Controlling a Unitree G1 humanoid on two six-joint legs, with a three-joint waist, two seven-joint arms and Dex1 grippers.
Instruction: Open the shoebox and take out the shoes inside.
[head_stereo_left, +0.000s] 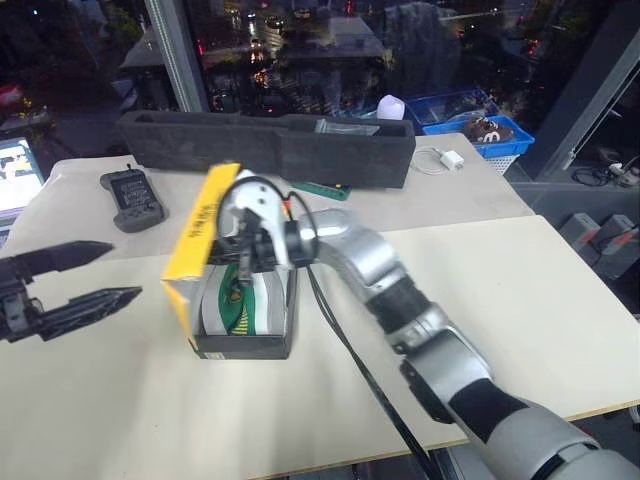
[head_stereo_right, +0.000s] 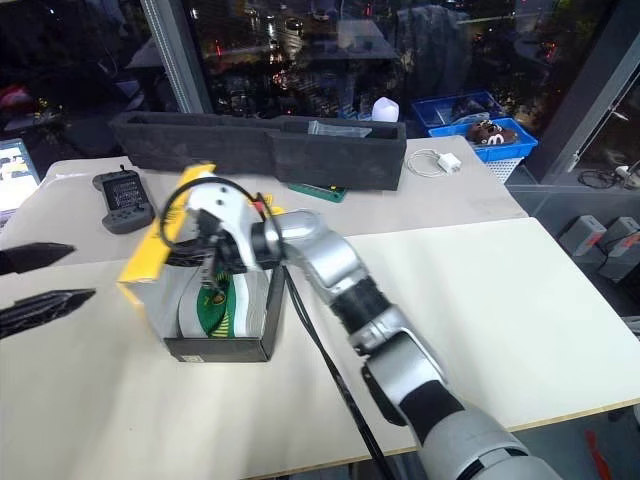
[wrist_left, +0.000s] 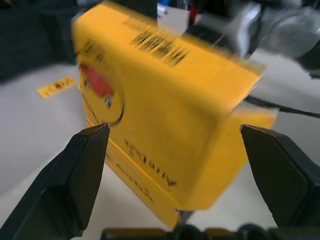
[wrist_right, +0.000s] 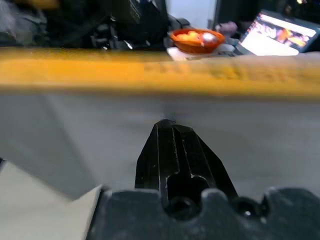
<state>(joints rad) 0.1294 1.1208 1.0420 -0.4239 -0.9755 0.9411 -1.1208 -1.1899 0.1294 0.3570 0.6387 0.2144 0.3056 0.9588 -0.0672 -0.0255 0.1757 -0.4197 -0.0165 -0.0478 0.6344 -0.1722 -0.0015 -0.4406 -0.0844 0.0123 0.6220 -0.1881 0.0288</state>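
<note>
The shoebox sits on the near table, left of centre, with black sides. Its yellow lid stands raised almost upright on the box's left side. Inside lie the shoes, white with a green insole showing. My right gripper reaches across over the open box, shut, with its tips against the lid's white inner face. My left gripper hangs open to the left of the box, apart from it. In the left wrist view the lid's duck face lies ahead between the spread fingers.
A long black foam tray runs along the back table, with a dark handheld controller to its left and a white charger to its right. A blue basket stands behind. A laptop glows at the far left.
</note>
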